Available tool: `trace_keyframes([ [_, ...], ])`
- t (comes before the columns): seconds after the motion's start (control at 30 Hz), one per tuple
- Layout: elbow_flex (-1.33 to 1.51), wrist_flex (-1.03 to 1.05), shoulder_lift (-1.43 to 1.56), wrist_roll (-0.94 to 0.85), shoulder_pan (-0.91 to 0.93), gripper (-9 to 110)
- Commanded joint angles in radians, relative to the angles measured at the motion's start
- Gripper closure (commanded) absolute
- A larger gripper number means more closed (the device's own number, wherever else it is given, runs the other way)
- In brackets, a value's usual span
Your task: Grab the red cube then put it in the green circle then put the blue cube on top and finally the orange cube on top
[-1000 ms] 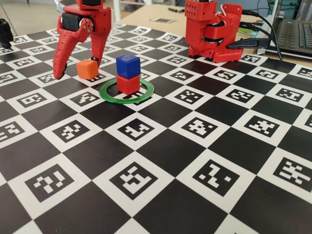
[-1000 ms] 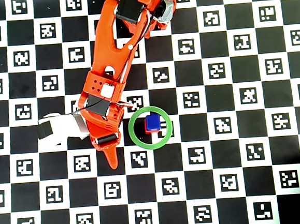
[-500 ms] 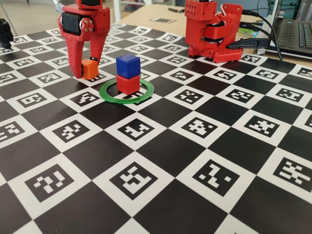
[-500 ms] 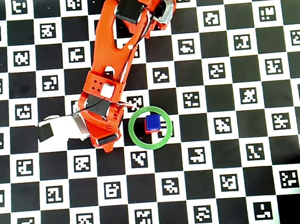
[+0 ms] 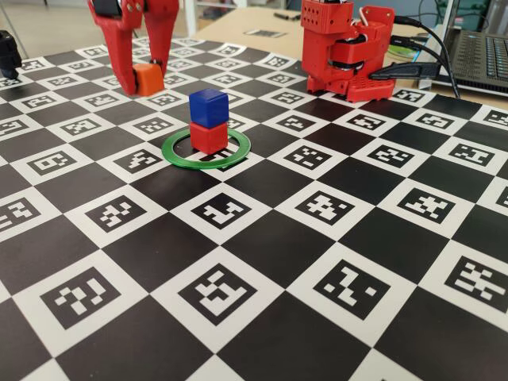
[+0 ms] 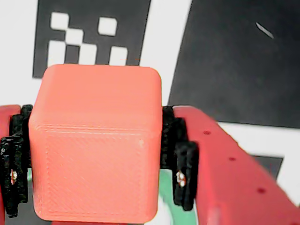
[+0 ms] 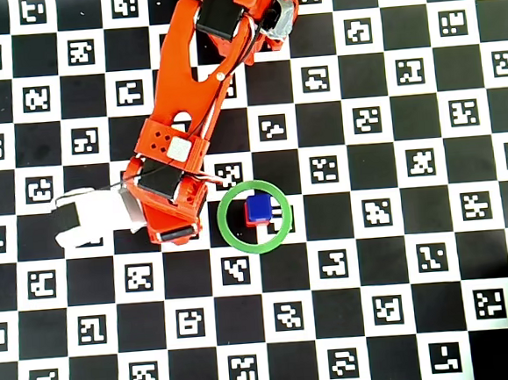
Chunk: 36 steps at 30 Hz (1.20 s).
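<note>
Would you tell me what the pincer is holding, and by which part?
The small matte orange plastic cube, clamped by two opposite side faces between the pincer pads.

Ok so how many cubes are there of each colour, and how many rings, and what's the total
Red cubes: 1, the red cube inside the green circle
Blue cubes: 1, the blue cube stacked on the red one
Orange cubes: 1, the orange cube held in the pincer, off the board
Green rings: 1
Total: 4 things
</note>
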Motion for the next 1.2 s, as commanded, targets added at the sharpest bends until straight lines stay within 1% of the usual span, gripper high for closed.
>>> trace_keyframes([
  [0.0,-0.147,0.089,0.156,0.087,-0.035,88],
  [0.13,-0.141,0.13,0.192,0.198,-0.075,88],
  [0.37,-0.066,0.12,0.224,0.391,-0.169,88],
  [0.7,0.058,0.051,0.245,0.552,-0.308,88],
  [1.0,0.141,0.005,0.273,0.58,-0.365,88],
  [1.17,0.175,-0.014,0.298,0.549,-0.383,88],
])
